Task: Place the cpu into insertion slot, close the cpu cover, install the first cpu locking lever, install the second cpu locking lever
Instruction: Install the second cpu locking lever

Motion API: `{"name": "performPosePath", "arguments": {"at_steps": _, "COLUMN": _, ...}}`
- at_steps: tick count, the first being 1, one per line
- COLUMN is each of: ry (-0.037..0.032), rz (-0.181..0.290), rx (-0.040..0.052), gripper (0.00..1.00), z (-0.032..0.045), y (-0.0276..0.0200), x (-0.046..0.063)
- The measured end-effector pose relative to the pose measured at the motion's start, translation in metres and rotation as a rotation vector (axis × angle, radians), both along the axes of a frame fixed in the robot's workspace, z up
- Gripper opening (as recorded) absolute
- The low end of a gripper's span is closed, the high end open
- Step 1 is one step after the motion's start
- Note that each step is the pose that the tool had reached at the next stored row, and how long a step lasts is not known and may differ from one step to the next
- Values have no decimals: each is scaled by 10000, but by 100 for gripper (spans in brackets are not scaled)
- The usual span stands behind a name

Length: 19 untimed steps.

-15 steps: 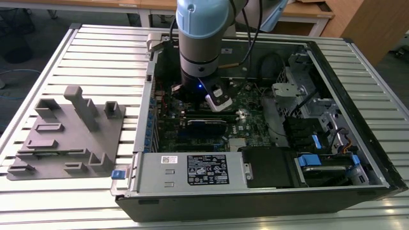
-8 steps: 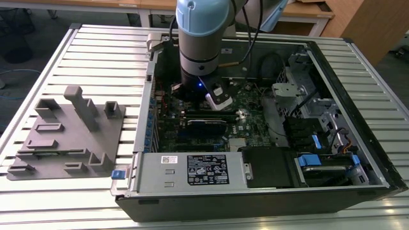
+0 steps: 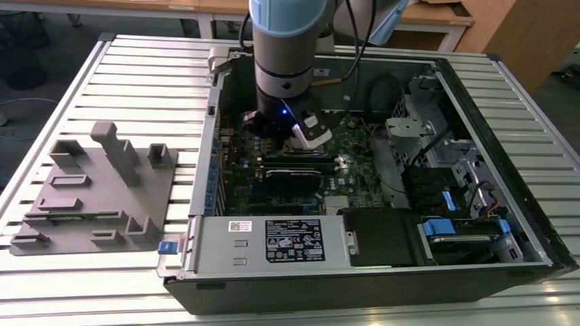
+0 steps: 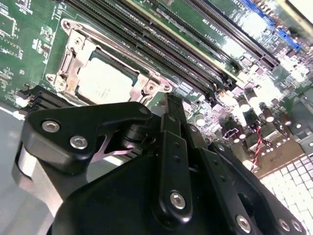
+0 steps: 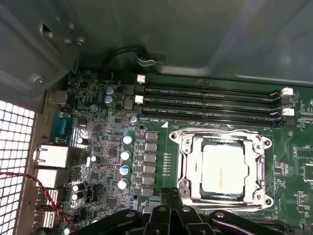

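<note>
1. The cpu (image 5: 224, 169) was sitting flat in the insertion slot (image 5: 191, 171); I counted one chip, its pale metal top facing up in both wrist views.
2. The cpu cover (image 5: 254, 169) was down around it, one silvery frame with the chip showing through its window.
3. Just beside the socket I counted four long black memory slots (image 5: 210, 105) running parallel across the green motherboard (image 5: 98, 132).
4. The gripper (image 5: 171, 198) hung right at the socket's edge, nothing in it. The fingers were together, honestly.
5. From the exterior view, the arm (image 3: 285, 61) reached straight down into the open computer case (image 3: 363, 272) on the slatted table (image 3: 136, 81), with one grey fixture block (image 3: 95, 197) on the exterior view's left.
</note>
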<state>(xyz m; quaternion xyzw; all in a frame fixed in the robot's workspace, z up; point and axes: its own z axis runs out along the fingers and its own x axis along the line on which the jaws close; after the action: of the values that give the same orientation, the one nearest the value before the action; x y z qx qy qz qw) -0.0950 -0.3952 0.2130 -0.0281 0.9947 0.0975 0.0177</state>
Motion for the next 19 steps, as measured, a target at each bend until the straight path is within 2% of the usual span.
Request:
{"name": "performPosePath", "arguments": {"at_steps": 4, "ry": 2, "rz": -42, "rx": -53, "gripper": 11, "z": 1, "y": 17, "x": 60}}
{"name": "performPosePath", "arguments": {"at_steps": 14, "ry": 2, "rz": -134, "rx": -164, "gripper": 11, "z": -6, "y": 82, "x": 340}}
{"name": "performPosePath", "arguments": {"at_steps": 17, "ry": 1, "rz": -156, "rx": -225, "gripper": 11, "z": -8, "y": 115, "x": 398}}
{"name": "performPosePath", "arguments": {"at_steps": 19, "ry": 2, "rz": -165, "rx": -271, "gripper": 11, "z": -8, "y": 154, "x": 414}}
